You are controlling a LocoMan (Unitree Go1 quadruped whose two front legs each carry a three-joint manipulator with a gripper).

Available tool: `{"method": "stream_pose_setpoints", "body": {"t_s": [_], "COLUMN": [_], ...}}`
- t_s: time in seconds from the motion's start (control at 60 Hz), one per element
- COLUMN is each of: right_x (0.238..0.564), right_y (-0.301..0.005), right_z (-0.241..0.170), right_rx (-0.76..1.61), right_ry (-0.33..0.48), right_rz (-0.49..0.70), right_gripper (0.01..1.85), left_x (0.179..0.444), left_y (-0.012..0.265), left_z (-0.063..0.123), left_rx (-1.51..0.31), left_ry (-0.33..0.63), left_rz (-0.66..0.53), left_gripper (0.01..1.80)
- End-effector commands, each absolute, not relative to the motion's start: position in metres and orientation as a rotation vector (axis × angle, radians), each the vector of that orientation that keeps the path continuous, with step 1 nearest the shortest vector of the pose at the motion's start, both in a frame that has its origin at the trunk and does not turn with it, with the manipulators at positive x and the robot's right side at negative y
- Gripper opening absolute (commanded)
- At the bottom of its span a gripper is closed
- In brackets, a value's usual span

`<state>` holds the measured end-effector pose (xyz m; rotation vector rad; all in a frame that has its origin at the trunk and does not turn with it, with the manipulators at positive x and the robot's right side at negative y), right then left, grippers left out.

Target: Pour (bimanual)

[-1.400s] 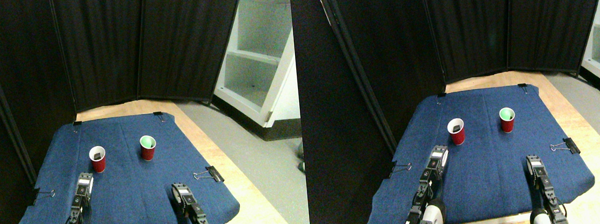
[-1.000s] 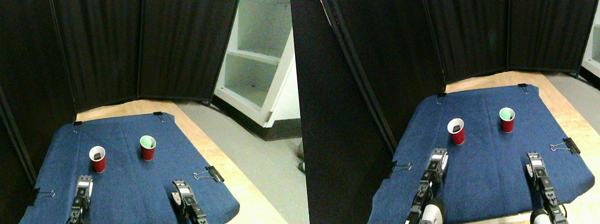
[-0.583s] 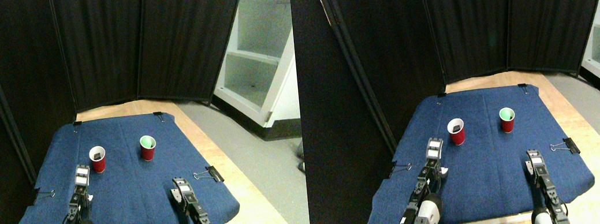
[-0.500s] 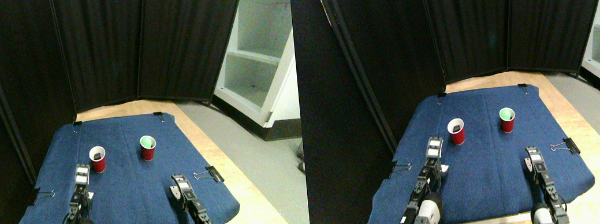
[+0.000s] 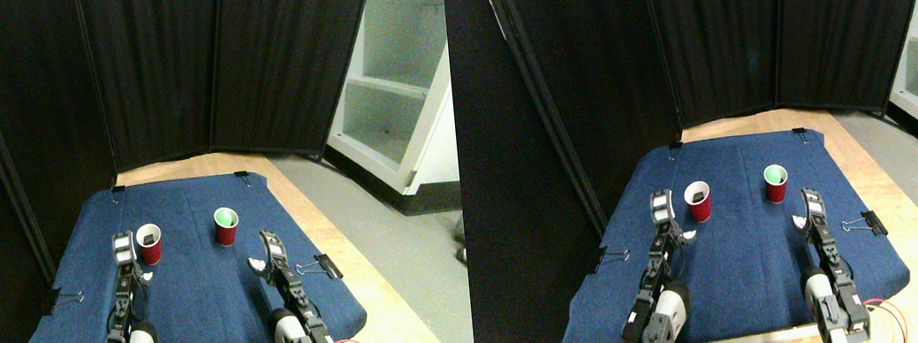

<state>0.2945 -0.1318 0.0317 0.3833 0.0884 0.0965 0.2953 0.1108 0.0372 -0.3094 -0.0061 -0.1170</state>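
A: Where do the two pincers stand?

B: The left pincer point(image 5: 132, 260) hangs just beside the left red cup point(image 5: 150, 244), on its left, close to the cup wall. The right pincer point(image 5: 264, 249) is raised near the right red cup point(image 5: 226, 226), to its right and a little nearer the robot, with a clear gap between them. Both look released; pale jaw tips seem spread, though they are small. Neither holds anything.

A: And the cups?

B: Both stand upright on the blue cloth point(image 5: 195, 301) that covers the desk point(image 5: 402, 336), well apart from each other. The left one has a white inside with a small dark thing in it. The right one shows green inside.

A: How will they handle?

B: I judge them thin disposable cups: light, easily crushed, smooth-walled. A hard squeeze would buckle the wall; a bump would tip them. Best taken around the mid wall, below the stiffer rim, with gentle pressure.

A: Anything else about?

B: Binder clips point(image 5: 323, 266) pin the cloth's edges.
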Motion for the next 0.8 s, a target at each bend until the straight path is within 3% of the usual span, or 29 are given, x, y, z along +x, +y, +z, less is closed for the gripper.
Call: {"method": "stream_pose_setpoints", "body": {"t_s": [0.017, 0.15, 0.3, 0.617, 0.7, 0.8], "right_x": [0.303, 0.312, 0.323, 0.334, 0.338, 0.344], "right_y": [-0.132, -0.134, -0.136, -0.136, -0.137, -0.139], "right_z": [0.027, 0.021, 0.014, 0.006, 0.005, 0.003], "right_rx": [0.519, 0.612, 0.811, 1.157, 1.300, 1.388], "right_ry": [0.085, 0.073, 0.091, 0.110, 0.116, 0.133], "right_rz": [0.084, 0.071, 0.035, -0.060, -0.068, -0.073], "right_gripper": [0.72, 0.79, 0.90, 0.92, 0.98, 1.01], "left_x": [0.304, 0.313, 0.323, 0.324, 0.324, 0.323], "left_y": [0.112, 0.111, 0.112, 0.118, 0.117, 0.118], "left_z": [0.033, 0.025, 0.014, 0.003, 0.002, 0.002], "left_rx": [-0.465, -0.677, -0.750, -1.003, -1.061, -1.129], "left_ry": [-0.017, -0.029, -0.033, -0.040, -0.067, -0.059], "left_rz": [-0.036, 0.045, 0.117, 0.198, 0.244, 0.262], "left_gripper": [1.02, 1.07, 1.24, 1.24, 1.13, 1.19]}}
